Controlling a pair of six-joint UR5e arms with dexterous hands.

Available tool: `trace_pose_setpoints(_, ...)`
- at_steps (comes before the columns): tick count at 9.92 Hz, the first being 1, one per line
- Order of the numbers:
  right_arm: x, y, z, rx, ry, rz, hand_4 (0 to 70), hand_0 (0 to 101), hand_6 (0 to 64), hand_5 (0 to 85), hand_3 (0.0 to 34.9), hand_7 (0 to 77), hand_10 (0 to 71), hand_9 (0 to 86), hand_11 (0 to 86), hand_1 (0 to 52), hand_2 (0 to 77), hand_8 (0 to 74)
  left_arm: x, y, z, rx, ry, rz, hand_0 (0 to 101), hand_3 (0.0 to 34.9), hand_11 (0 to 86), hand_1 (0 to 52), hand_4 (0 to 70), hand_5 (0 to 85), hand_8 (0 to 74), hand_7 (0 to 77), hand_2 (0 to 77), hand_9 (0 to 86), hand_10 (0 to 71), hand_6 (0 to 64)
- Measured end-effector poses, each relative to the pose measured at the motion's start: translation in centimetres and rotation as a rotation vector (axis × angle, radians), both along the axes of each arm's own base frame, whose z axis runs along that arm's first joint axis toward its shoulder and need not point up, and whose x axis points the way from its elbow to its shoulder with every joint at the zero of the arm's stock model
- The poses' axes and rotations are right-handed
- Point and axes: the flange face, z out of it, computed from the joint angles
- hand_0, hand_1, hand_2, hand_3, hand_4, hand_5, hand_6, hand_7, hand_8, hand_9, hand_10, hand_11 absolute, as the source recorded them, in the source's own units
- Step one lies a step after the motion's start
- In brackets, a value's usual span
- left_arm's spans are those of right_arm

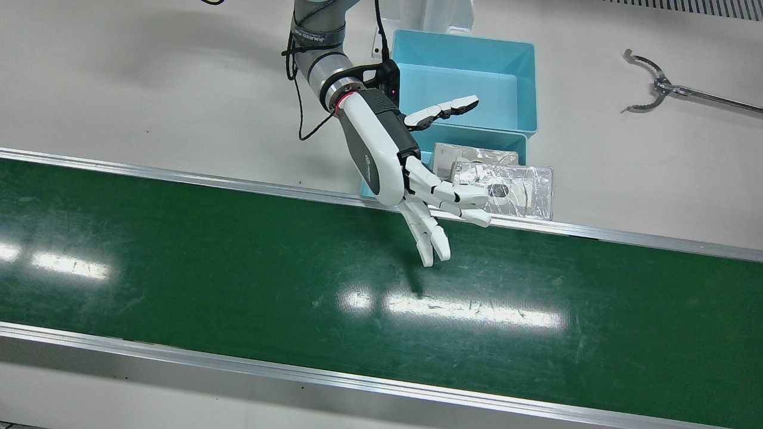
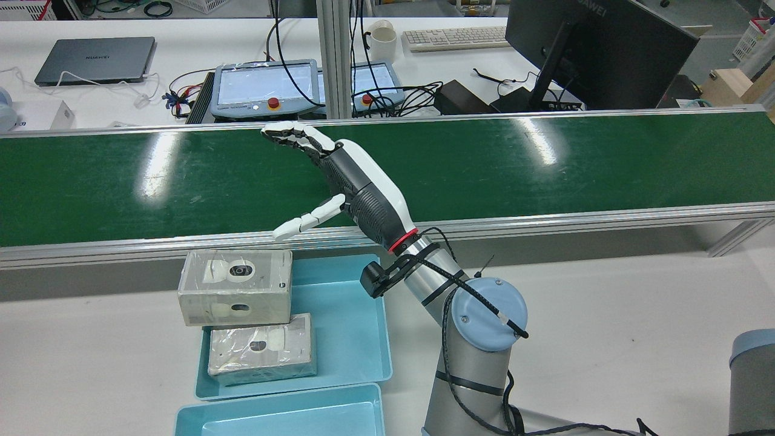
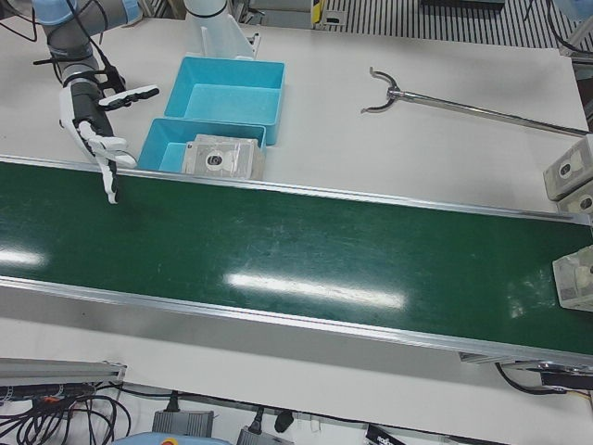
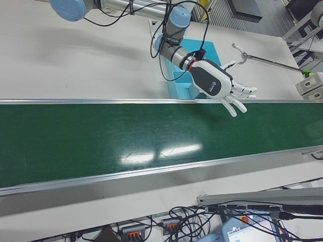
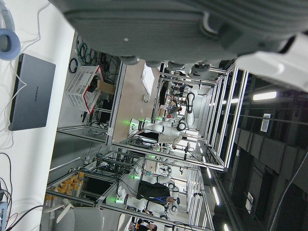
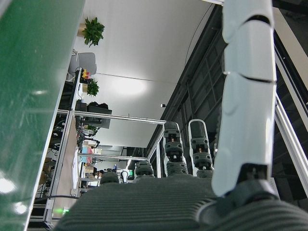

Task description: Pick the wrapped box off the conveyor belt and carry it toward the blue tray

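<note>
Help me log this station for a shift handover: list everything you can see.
Conveyor belt: one, green, across the white table.
Trays: two, blue, beside the belt, one near it, one behind.
Wrapped boxes: five, silvery-grey; two at the near tray, one at the belt's far end, two on the table past it.
Grabber tool: one, metal, on the table.
Desk beyond the belt: grey laptop, black monitor, keyboard, white mug.
Right robot hand: open, empty, over the belt's tray-side edge.
Left robot hand: only in its own camera, fingers extended, empty.
</note>
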Motion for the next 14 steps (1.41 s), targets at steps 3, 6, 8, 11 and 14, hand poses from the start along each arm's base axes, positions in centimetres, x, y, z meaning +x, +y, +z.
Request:
trace_pose_setpoints(3,6.0,-4.9,2.5,0.019,0.067,0.064,8.2,48,13.1,26.2,10.7,6.0,0.0,1.1,1.6,13.1,7.1,3.3,0.0,0.0,0.0,0.0,0.0,0.0,0,0.0,0.5,0.0,0.0,1.1,0.5,0.0,0.5,0.5,0.5,0.0)
trace_pose_setpoints(6,9.9,-7.2,4.8,-0.001,0.101,0.117,7.1,48,12.0,27.8,8.9,6.0,0.0,1.1,1.6,13.1,6.5,3.3,0.0,0.0,0.0,0.0,0.0,0.0,0,0.0,0.5,0.0,0.0,1.1,0.5,0.0,0.5,0.0,0.5,0.0)
trace_pose_setpoints(8,11.9,-8.4,5.8,-0.032,0.12,0.145,7.1,48,10.9,27.3,5.9,6.0,0.0,1.1,1.6,13.1,6.0,3.3,0.0,0.0,0.0,0.0,0.0,0.0,0,0.0,0.5,0.0,0.0,0.5,0.5,0.5,0.5,0.0,0.5,0.0)
trace_pose_setpoints(11,15.7,-10.1,9.5,-0.142,0.143,0.17,3.8,47,7.1,26.2,7.7,3.8,0.0,1.6,1.6,9.8,2.2,2.7,0.0,0.0,0.0,0.0,0.0,0.0,0,0.0,0.5,0.0,0.0,1.1,0.5,0.0,0.5,0.0,0.5,0.0)
trace_pose_setpoints(14,18.0,-11.2,12.6,-0.219,0.144,0.177,1.6,46,6.0,25.6,11.2,2.7,0.0,1.6,1.6,7.6,1.6,4.4,0.0,0.0,0.0,0.0,0.0,0.0,0,0.0,0.5,0.0,0.0,0.5,0.5,0.0,0.5,0.0,0.5,0.0)
